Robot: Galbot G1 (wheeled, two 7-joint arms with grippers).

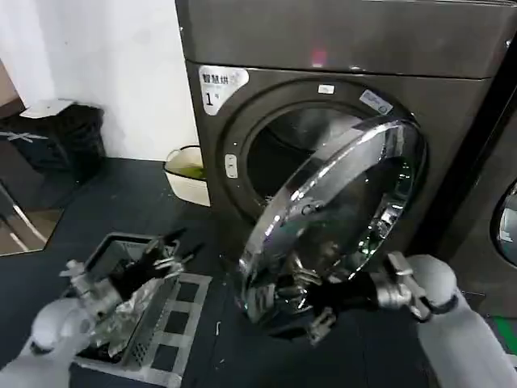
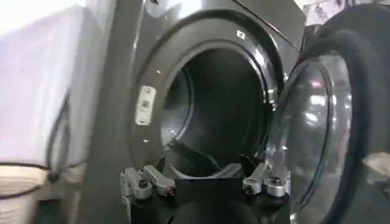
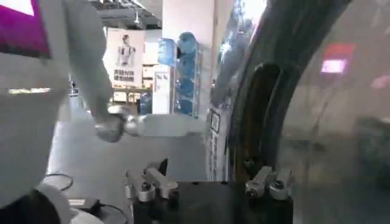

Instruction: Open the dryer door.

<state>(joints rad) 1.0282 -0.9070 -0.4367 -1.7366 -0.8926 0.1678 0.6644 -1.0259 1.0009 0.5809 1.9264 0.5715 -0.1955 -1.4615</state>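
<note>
Door swinging partway open
The right gripper, fingers spread and gripping nothing, is pushing the dryer door clear of the dryer; the left gripper is waiting open.

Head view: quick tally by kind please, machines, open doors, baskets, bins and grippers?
Machines: 2, the dryer and a neighbour
Open doors: 1, the dryer door
Baskets: 1
Bins: 1
Grippers: 2, left gripper, right gripper
Total: 7
</note>
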